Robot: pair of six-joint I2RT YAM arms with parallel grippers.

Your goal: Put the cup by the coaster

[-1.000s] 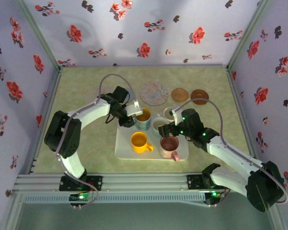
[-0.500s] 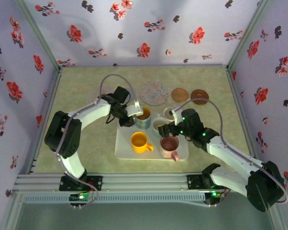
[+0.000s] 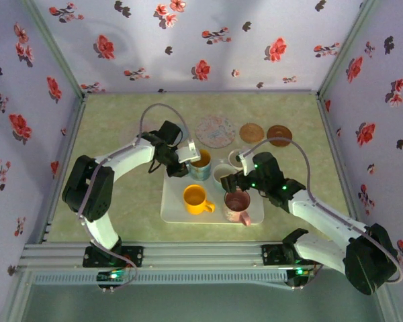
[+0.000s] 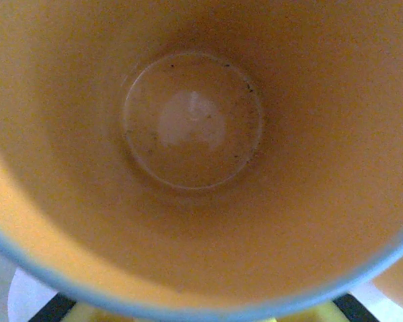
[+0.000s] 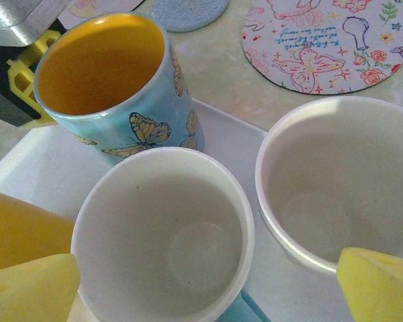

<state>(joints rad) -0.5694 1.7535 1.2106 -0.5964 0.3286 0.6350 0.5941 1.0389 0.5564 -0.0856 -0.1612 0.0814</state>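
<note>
One butterfly cup (image 3: 201, 166) sits at the left jaws, grip unclear, floral coaster (image 3: 215, 130) just upper-right of it; right jaws wide, empty

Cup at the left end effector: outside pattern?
The cup is light blue with butterflies; the right wrist view shows it best.

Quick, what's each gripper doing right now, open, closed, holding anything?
Left gripper: at the rim of the blue butterfly-print mug with the yellow inside; grip cannot be told.
Right gripper: jaws open, holding nothing.
</note>
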